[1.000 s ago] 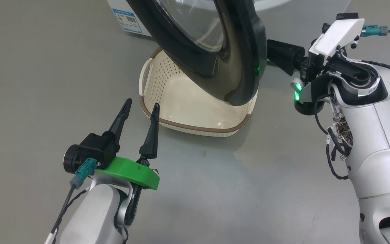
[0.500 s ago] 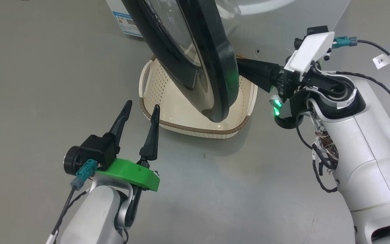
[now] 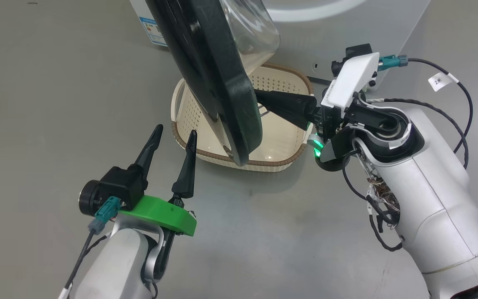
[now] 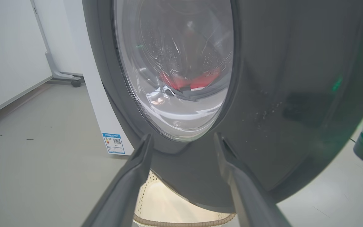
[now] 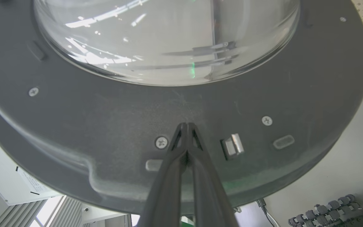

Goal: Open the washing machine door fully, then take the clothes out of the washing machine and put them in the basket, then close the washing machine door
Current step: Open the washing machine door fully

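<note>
Right gripper (image 5: 186,126), clenched empty, pressed tips against inner plastic ring of large round glossy black washing machine door (image 3: 218,91), which stood partly open above cream perforated plastic basket (image 3: 243,160). Left gripper (image 3: 175,129) hung spread, idle. Door looked rigid, slick: push ring, not glass.
</note>
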Motion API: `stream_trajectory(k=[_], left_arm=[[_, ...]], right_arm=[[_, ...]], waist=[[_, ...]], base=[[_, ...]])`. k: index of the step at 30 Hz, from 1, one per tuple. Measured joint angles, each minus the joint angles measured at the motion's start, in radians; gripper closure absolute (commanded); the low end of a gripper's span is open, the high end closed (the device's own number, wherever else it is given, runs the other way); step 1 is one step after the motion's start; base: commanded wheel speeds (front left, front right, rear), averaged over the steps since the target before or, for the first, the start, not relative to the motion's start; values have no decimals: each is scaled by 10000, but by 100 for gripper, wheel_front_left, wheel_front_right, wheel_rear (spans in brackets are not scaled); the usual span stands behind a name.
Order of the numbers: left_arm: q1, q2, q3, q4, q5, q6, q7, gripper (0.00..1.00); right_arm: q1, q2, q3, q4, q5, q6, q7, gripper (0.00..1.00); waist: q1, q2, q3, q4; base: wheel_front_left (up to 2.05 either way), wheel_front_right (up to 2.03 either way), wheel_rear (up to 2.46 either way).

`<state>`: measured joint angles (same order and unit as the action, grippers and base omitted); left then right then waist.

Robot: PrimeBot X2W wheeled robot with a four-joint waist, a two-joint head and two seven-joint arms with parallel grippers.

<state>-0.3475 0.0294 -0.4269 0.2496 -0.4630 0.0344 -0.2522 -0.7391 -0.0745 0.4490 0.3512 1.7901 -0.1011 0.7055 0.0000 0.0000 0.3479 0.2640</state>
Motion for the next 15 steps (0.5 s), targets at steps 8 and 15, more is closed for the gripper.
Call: stream_trajectory(k=[8,15], left_arm=[[41,0,-12,2,-2,0,0,0],[117,0,-17,8,0,0,0,0]], right_arm=[[113,-10,453,-247,232,-73,-280,100],[208,-23,777,-449,489,-136,-529,100]], waist=[[0,0,-65,3],[0,0,-97,20]], base=[[0,0,0],[0,0,0]])
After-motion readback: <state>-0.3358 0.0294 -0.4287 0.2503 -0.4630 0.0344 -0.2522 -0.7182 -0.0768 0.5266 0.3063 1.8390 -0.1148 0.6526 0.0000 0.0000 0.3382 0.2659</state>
